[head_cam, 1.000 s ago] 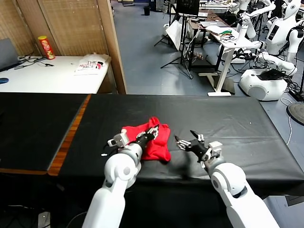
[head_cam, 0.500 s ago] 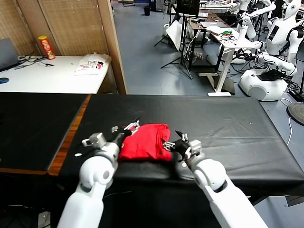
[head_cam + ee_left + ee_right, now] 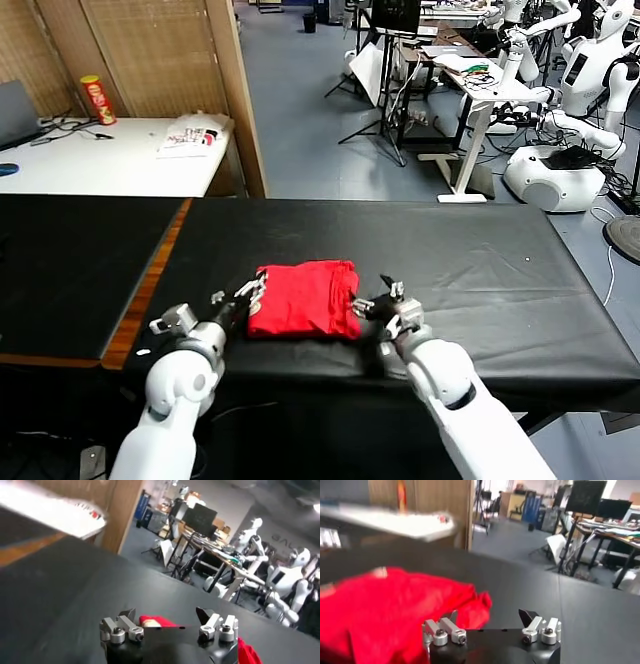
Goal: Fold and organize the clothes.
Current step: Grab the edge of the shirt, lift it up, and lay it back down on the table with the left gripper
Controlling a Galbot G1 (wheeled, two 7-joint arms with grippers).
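Black table (image 3: pixel 480 270) holds the T-shirt (image 3: pixel 302 298) (red, folded) near its front edge — left gripper (image 3: pixel 244 296) and right gripper (image 3: pixel 372 302) flank it, each with fingers spread, pinching nothing.

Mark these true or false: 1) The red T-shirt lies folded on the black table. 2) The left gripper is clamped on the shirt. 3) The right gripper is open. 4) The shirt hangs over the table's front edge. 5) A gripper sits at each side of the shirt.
1) True: the red T-shirt lies as a compact fold on the black table.
2) False: the left gripper is open at the shirt's left edge, holding nothing.
3) True: the right gripper is open.
4) False: the shirt lies wholly on the tabletop.
5) True.
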